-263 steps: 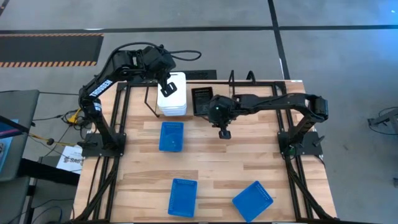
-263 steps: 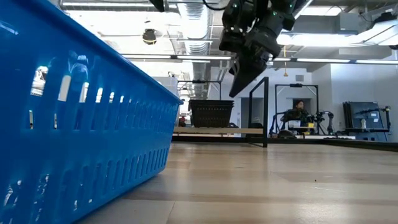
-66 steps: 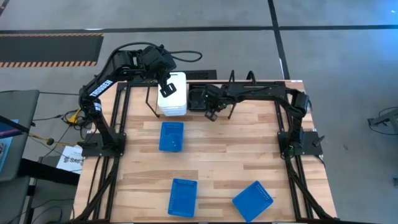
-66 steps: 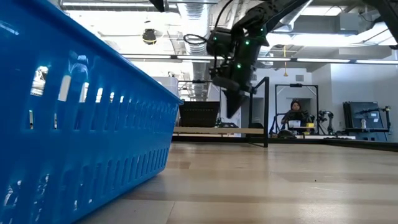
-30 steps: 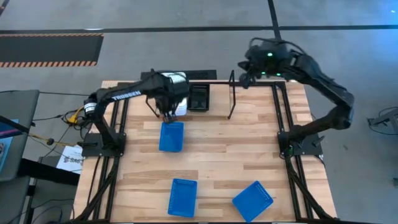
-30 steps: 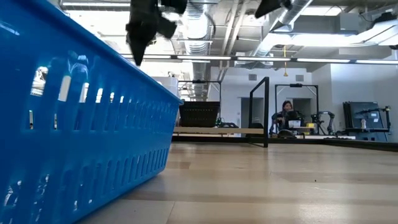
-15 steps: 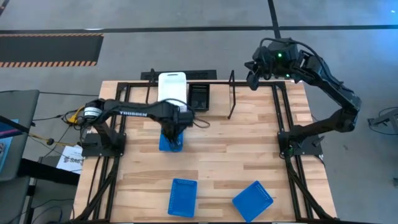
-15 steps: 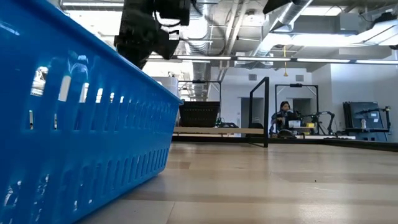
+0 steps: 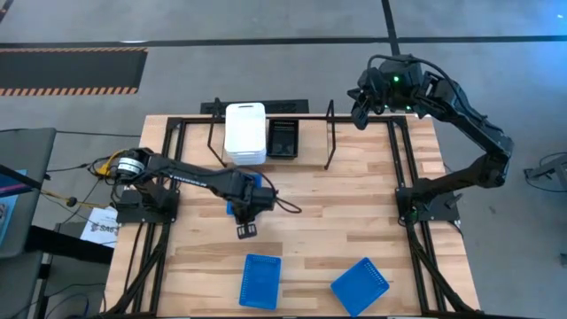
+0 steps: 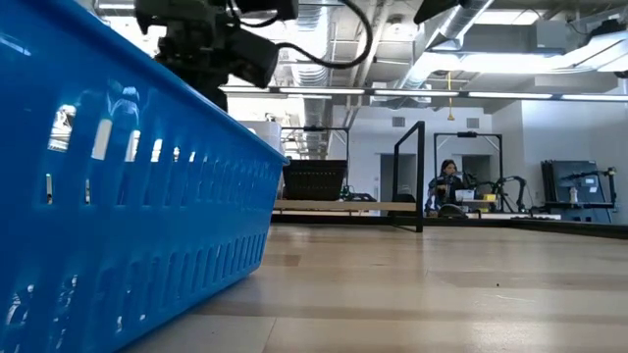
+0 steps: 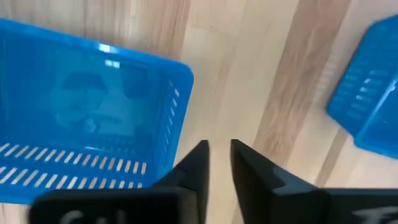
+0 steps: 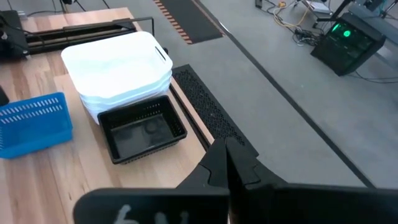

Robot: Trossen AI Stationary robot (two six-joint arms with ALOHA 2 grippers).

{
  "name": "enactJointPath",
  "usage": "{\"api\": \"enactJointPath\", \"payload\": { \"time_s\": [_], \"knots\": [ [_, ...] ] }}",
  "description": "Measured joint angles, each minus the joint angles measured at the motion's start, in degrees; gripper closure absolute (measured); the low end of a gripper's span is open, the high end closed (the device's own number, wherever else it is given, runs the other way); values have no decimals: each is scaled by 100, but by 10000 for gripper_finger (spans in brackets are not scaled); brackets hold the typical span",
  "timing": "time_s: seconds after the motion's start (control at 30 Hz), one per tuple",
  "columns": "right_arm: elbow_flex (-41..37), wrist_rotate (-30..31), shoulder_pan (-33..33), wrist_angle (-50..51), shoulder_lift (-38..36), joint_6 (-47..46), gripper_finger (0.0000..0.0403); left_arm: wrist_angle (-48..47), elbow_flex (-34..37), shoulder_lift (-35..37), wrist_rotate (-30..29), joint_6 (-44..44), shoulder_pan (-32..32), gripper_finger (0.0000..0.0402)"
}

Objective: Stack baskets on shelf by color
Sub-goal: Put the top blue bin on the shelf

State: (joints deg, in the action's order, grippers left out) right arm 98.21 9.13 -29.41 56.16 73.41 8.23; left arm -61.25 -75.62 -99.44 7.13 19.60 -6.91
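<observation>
I see smooth white baskets (image 9: pixel 245 133) stacked in the thin-tube black shelf (image 9: pixel 270 133), a slotted black basket (image 9: pixel 284 138) beside them. Three slotted blue baskets lie on the pale wood desk (image 9: pixel 354 213); my left claw (image 9: pixel 245 231), fingers slightly parted and empty, now hangs past the nearest blue basket (image 11: pixel 87 118), having swung down from the shelf. My right claw (image 9: pixel 357 116) is closed, raised off the far corner.

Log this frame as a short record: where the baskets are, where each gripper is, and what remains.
white baskets: stacked on the shelf
black basket: on shelf, beside the white stack
blue baskets: three on the table, none on shelf
left gripper: at the edge of the nearest-to-shelf blue basket, fingers slightly apart, holding nothing
right gripper: raised beyond the shelf's far side, shut, empty
remaining: all blue baskets
</observation>
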Motion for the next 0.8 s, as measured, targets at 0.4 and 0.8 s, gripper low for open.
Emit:
{"api": "enactJointPath", "payload": {
  "time_s": [0.4,0.8],
  "knots": [
    [0,-4,4,0,0,-8,402,159,368,0,-742,-510,9,240],
    [0,-7,4,-4,0,-19,401,343,367,0,-633,-1037,54,235]
  ]
}}
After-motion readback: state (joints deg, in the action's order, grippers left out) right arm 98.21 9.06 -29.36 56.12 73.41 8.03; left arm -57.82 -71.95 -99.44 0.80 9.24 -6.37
